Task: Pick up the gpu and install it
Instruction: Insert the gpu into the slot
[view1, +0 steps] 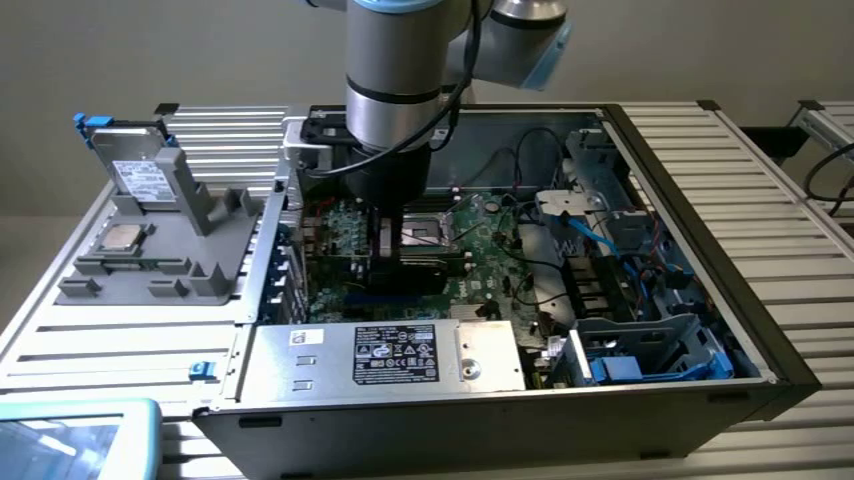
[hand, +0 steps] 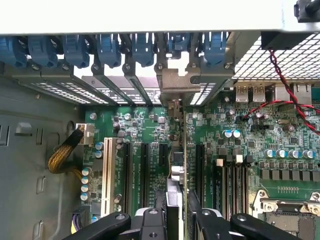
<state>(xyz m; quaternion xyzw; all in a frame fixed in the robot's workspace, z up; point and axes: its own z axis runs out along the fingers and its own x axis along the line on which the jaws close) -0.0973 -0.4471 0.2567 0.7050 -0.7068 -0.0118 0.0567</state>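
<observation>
In the wrist view the gpu (hand: 184, 150) is seen edge-on, a thin green card standing upright over the large motherboard (hand: 145, 125) among its black expansion slots (hand: 126, 170). Its silver end bracket (hand: 174, 82) reaches the case's rear slot openings. My gripper (hand: 179, 212) is shut on the card, one black finger (hand: 165, 202) on each side. Whether the card's edge sits in a slot is hidden. In the exterior view my gripper (view1: 400, 268) reaches down into the open computer case (view1: 747, 330) over the motherboard, covering the card.
Blue slot latches (hand: 107, 47) line the case's rear wall. Red and black wires (hand: 285, 85) and a yellow cable bundle (hand: 62, 152) lie either side. A silver labelled power supply lies along the case's near edge. A grey parts fixture (view1: 160, 240) stands at the exterior view's left.
</observation>
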